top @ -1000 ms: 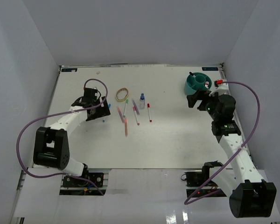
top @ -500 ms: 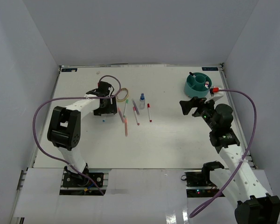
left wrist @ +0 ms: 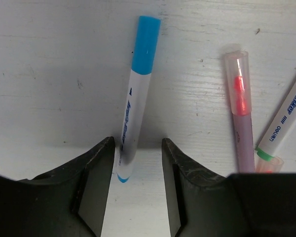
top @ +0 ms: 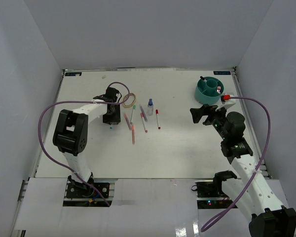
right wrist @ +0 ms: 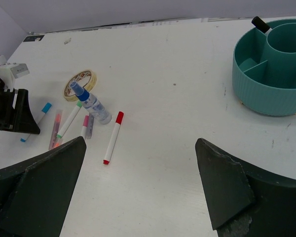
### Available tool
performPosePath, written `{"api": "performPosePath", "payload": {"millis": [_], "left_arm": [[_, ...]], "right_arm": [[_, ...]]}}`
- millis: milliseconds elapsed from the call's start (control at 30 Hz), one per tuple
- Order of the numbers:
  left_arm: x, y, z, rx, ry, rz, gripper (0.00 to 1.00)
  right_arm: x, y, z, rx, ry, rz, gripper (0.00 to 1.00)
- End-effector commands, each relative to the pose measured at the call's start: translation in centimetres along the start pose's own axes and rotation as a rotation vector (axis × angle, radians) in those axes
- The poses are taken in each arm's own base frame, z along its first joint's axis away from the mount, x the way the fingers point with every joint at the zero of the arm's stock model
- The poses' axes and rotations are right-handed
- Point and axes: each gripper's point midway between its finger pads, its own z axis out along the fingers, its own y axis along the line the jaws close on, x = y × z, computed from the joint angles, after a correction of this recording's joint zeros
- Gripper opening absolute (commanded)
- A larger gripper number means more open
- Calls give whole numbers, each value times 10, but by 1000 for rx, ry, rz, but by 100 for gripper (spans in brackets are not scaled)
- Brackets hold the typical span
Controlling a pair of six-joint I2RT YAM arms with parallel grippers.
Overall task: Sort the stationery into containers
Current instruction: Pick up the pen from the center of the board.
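Observation:
A blue-capped pen (left wrist: 138, 98) lies on the white table, and its tail end sits between the fingers of my left gripper (left wrist: 137, 148). The jaws are partly closed: the pen rests against the left finger and a gap shows on the right. From above, that gripper (top: 111, 118) is left of the pen cluster. My right gripper (right wrist: 140, 143) hangs wide open with nothing in it, above bare table. It is left of the teal organiser (right wrist: 266, 98), which stands at the back right (top: 203, 93).
Right of the blue pen lie a green-capped pen (right wrist: 69, 120), a pink-capped pen (right wrist: 84, 126), a clear-capped pen (left wrist: 241, 113) and a red-capped pen (right wrist: 112, 137). A blue-capped bottle (right wrist: 91, 103) and a tan loop (right wrist: 92, 75) are beside them. A black-tipped item (right wrist: 260, 23) stands in the organiser.
My left gripper has moved right onto the blue-capped pen and its jaws have narrowed around it. My right gripper has swung left, away from the organiser.

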Motion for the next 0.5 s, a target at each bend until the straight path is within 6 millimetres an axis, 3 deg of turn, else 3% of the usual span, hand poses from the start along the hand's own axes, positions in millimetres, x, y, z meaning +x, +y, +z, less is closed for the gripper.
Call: {"api": "performPosePath", "payload": {"millis": [0, 467], "left_arm": [[1, -2, 5, -8, 12, 22, 53], [11, -11, 10, 26, 44, 21, 33]], "right_arm": [[-13, 1, -1, -2, -56, -26, 98], [-8, 2, 1, -9, -41, -31, 98]]}}
